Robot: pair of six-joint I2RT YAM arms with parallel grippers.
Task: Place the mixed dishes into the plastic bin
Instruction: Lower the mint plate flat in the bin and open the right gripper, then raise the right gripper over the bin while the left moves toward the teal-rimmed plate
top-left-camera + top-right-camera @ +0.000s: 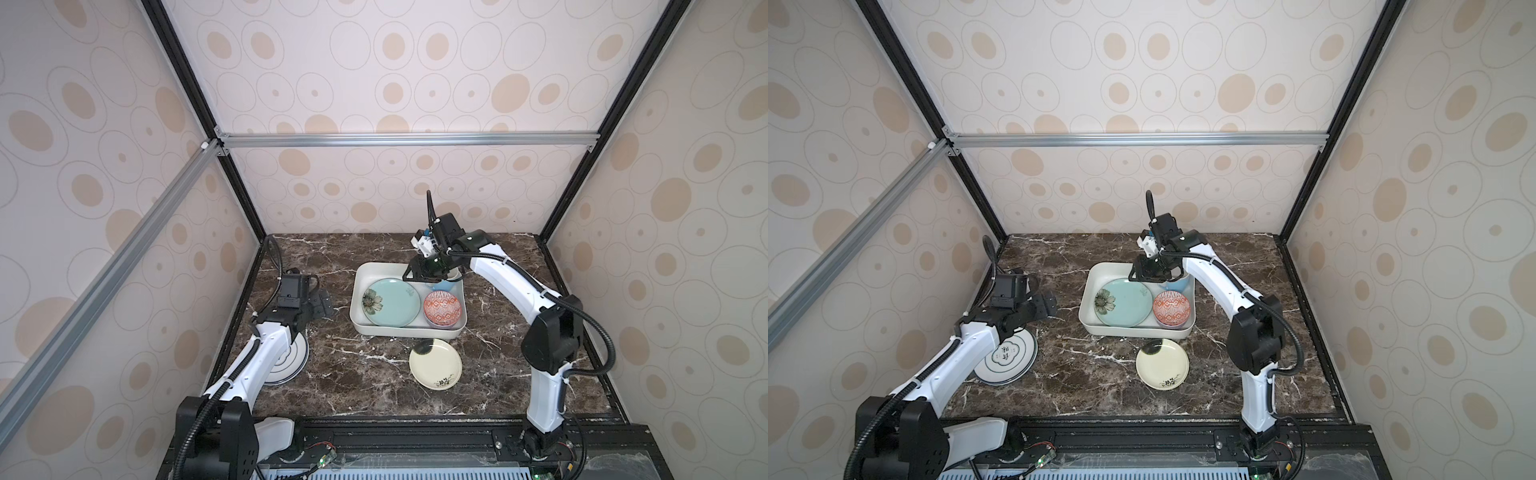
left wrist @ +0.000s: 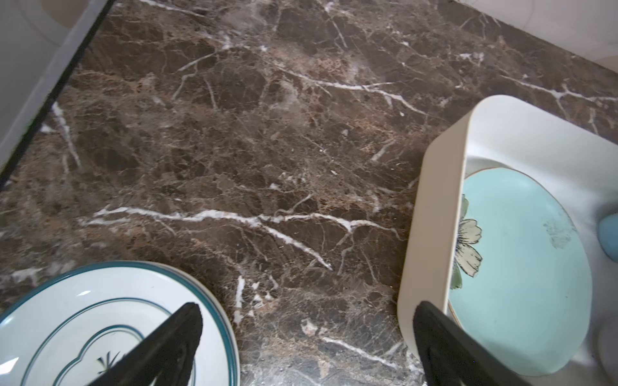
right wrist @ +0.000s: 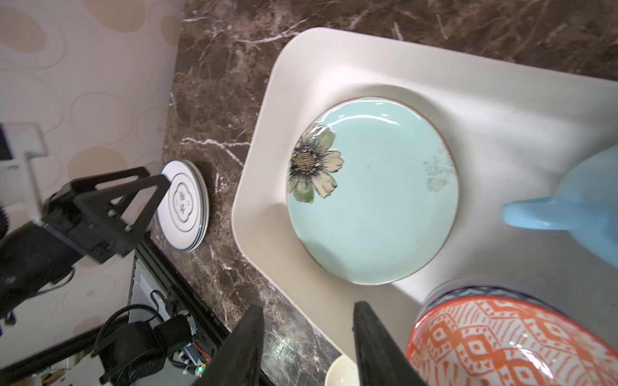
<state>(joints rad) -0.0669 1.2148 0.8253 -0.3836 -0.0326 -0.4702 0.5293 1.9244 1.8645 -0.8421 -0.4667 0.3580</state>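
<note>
Plastic bin point(image 1: 399, 331) in the middle of the bench point(image 1: 498, 374), holding a teal flower plate point(image 1: 392, 301), a red-patterned bowl point(image 1: 443, 308) and a light-blue mug point(image 1: 1177, 284).
The right end effector point(image 3: 309, 305) hangs above the mug, jaws parted and empty (a drop-off step, I judge). The left end effector point(image 2: 307, 305) hovers wide open near the white blue-rimmed plates point(image 1: 1007, 359). Next likely: lower the left gripper onto the white blue-rimmed plates.

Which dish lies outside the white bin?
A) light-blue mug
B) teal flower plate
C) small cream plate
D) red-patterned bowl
C: the small cream plate lies on the marble table beside the plastic bin; the teal flower plate, red-patterned bowl and light-blue mug sit inside it.
</note>
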